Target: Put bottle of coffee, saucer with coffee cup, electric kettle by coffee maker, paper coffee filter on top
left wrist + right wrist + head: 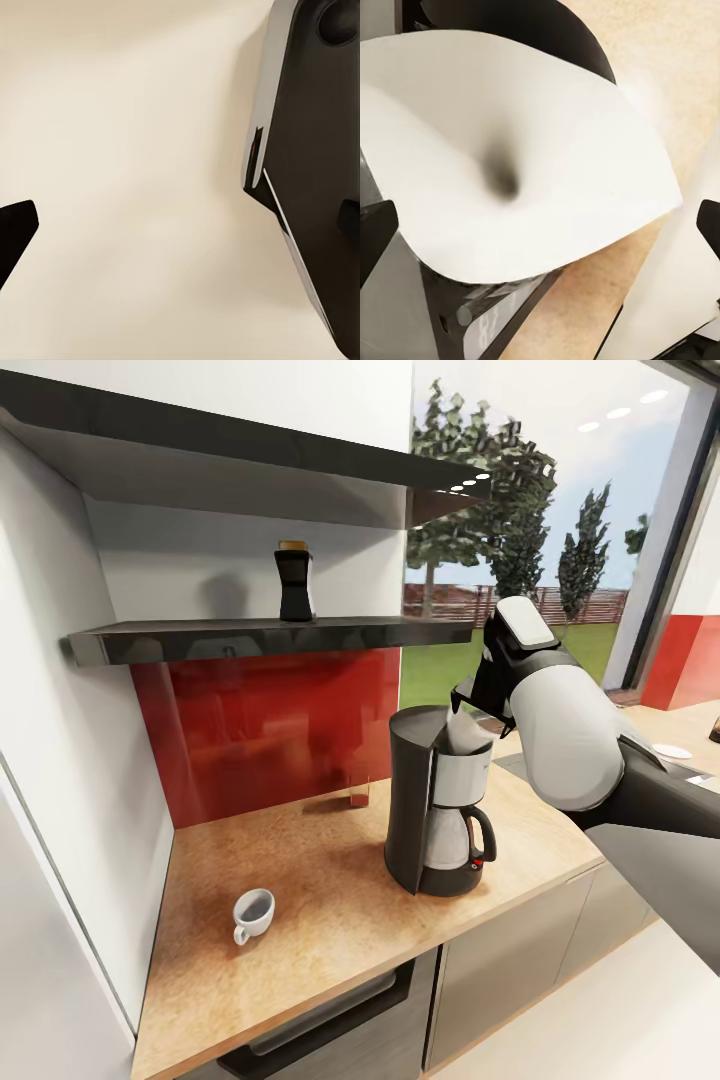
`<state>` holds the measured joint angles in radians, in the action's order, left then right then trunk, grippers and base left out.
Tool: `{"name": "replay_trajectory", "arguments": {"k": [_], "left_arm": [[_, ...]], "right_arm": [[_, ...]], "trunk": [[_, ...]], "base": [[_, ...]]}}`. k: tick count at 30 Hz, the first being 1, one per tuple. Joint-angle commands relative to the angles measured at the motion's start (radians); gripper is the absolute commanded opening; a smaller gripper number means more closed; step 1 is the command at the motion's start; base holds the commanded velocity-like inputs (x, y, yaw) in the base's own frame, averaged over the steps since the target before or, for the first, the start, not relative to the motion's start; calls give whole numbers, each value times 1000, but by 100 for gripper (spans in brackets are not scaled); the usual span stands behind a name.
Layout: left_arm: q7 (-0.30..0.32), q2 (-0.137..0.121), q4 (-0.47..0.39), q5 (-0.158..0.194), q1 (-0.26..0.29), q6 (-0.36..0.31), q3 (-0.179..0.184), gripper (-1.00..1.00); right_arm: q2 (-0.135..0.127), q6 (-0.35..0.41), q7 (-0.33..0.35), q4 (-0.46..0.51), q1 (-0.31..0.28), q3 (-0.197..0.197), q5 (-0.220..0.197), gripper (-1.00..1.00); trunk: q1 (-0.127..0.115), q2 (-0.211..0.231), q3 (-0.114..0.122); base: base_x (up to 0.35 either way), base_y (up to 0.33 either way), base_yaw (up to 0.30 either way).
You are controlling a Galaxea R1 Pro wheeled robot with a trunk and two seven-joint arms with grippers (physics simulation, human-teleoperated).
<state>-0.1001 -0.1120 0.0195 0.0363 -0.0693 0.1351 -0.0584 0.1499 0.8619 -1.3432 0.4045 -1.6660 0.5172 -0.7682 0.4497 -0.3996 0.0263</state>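
Note:
The black coffee maker (435, 810) stands on the wooden countertop (330, 920). A white paper coffee filter (510, 150) rests as a cone on its top (462, 735). My right gripper (470, 705) hangs just above it, open, with its fingertips (375, 232) wide apart on either side of the filter and not touching it. The dark bottle of coffee (294, 582) stands upright on the lower shelf (270, 638). A white coffee cup (252, 913) sits on the counter near the left wall. In the left wrist view, my left gripper (180, 225) is open over a pale surface.
A red backsplash (270, 740) and a white wall close the counter's back and left. An upper shelf (250, 460) overhangs the bottle. A white saucer (672, 751) lies on a further counter at the right, behind my right arm. Part of my own body (315, 172) is beside the left gripper.

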Motion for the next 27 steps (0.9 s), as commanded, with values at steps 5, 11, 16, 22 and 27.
{"name": "replay_trajectory", "arguments": {"k": [5, 11, 16, 22, 27], "left_arm": [[0, 0, 2, 4, 0, 6, -5, 100], [0, -1, 3, 4, 0, 7, -5, 100], [0, -3, 3, 4, 0, 8, -5, 100], [0, -3, 3, 4, 0, 8, -5, 100], [0, -3, 2, 4, 0, 8, -6, 100]], "right_arm": [[0, 9, -7, 4, 0, 1, -6, 100], [0, 9, -7, 10, 0, 1, -8, 100], [0, 9, -7, 11, 0, 1, -8, 100], [0, 9, -6, 11, 0, 1, -8, 100], [0, 9, -5, 11, 0, 1, -8, 100]], "trunk": [[0, 0, 0], [0, 0, 0], [0, 0, 0], [0, 0, 0], [0, 0, 0]], "base": [[0, 0, 0], [0, 0, 0], [0, 0, 0], [0, 0, 0], [0, 0, 0]]}}
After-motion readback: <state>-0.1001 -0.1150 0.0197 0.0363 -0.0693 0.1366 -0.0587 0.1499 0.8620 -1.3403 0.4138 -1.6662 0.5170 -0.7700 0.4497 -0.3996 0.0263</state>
